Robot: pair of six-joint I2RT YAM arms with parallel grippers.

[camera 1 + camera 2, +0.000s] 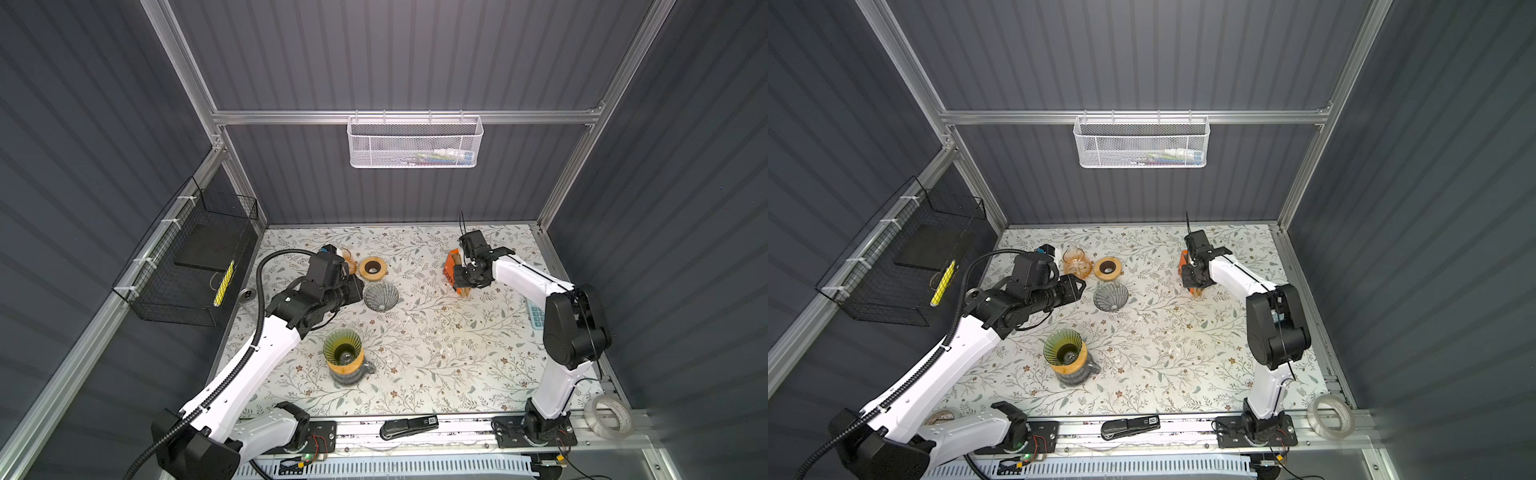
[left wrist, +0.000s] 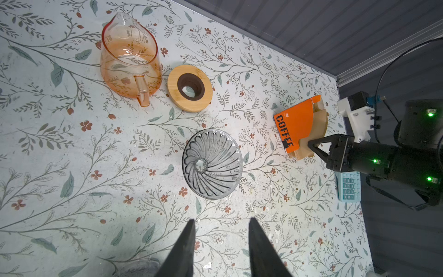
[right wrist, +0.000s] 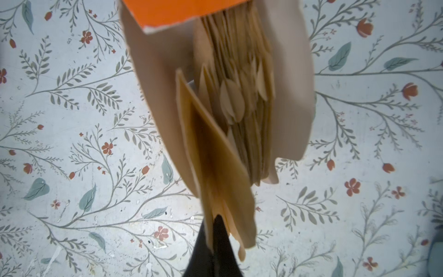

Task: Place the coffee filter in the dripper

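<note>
An orange "COFFEE" filter holder [image 2: 296, 124] stands at the back right of the table, with several brown paper filters fanned out of it. My right gripper [image 3: 217, 220] is shut on the edge of one coffee filter [image 3: 215, 156], which sticks out of the stack; in a top view this gripper [image 1: 464, 286] sits at the holder's near side. A grey ribbed glass dripper [image 2: 212, 164] lies on the table in the middle. My left gripper [image 2: 220, 221] hangs open and empty just left of it. A green dripper [image 1: 343, 351] sits in a wooden collar on a carafe nearer the front.
An orange glass carafe [image 2: 130, 62] and a wooden ring [image 2: 189, 87] lie behind the grey dripper. A blue calculator [image 2: 348, 185] lies under the right arm. A stapler [image 1: 409, 427] and a tape roll [image 1: 609, 415] sit on the front rail. A black wire basket [image 1: 195, 257] hangs on the left wall.
</note>
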